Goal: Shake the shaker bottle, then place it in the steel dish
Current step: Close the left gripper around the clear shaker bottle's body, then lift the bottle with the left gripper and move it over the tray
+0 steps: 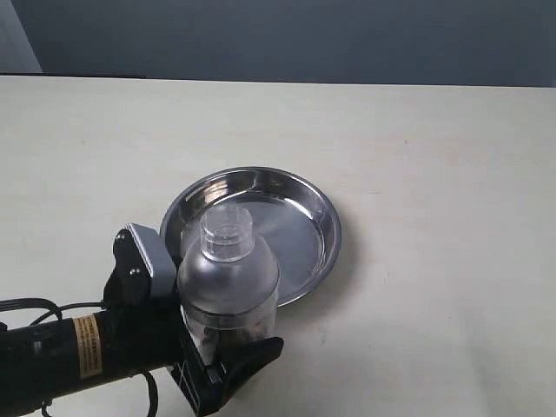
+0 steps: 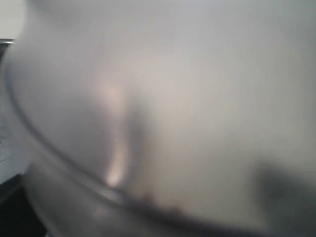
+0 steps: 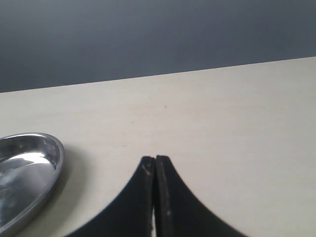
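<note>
Left arm comes in low from the lower left of the exterior frame, lying roughly level over the table. It has a black body with a yellow label and a cable looping behind it. Left gripper is open around the shaker bottle: the grey pad is on the bottle's left side and a black finger sits below it in frame.

The bottle is upright, seen from above. It is frosted clear plastic with a domed shoulder and a small round cap on top, and brownish grains show low in the body. It overlaps the lower-left rim of the steel dish; can't tell if it touches the dish or hangs above it. The dish interior is shiny and bare.

Left wrist view is filled by the bottle wall, blurred, with no detail readable.

Right gripper is out of the exterior frame. In its own view the jaws are pressed together with nothing between them, over bare table. The dish rim sits at lower left and the dark wall runs across the top.
</note>
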Motion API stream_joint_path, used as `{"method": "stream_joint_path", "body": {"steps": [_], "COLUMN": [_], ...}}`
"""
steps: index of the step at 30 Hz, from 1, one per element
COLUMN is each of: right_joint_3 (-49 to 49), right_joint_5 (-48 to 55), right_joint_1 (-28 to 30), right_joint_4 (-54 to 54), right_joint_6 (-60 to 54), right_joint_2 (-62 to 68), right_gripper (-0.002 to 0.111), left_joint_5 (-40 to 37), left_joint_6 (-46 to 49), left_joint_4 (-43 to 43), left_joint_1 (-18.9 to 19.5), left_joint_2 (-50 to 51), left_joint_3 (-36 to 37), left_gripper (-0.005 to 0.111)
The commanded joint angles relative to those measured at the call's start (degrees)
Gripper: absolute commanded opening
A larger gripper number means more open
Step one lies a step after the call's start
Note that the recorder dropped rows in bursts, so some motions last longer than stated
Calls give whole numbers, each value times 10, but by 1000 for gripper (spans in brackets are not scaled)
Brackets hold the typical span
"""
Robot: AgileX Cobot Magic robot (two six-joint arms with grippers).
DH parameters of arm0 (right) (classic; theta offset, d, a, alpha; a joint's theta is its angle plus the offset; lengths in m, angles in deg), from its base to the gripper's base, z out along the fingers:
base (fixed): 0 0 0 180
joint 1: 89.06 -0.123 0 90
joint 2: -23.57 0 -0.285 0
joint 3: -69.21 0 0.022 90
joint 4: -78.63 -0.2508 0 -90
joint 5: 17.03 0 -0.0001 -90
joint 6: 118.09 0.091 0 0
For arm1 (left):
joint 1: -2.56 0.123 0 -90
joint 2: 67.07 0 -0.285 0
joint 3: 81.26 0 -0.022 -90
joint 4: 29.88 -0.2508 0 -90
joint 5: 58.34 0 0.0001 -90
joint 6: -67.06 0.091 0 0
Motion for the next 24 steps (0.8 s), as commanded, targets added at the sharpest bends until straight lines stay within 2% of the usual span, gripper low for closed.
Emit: {"method": "stream_joint_path", "body": {"steps": [1,7,9,12,17,24], "right_joint_3": [1,1,1,1,1,1], "right_joint_5": [-9,-9,-9,-9,-7,-7], "right_joint_1": [-1,-1,-1,-1,-1,-1], "right_joint_4": [0,0,0,0,0,0], "right_joint_6": [-2,-2,-2,-2,-2,-2], "right_joint_2": [2,2,2,2,2,2], "right_gripper": [-1,-1,-1,-1,-1,-1], "left_joint_5": [0,0,0,0,0,0], "left_joint_6": [-21,-31,-30,-22,8,-6], "left_joint_4": [1,-11,-14,-14,-22,-74], "left_joint_1": [1,1,1,1,1,1], "left_joint_2": [1,1,1,1,1,-12], "left_joint_3": [-2,-2,-2,-2,-2,-2], "left_gripper": [74,24,12,0,1,1]}}
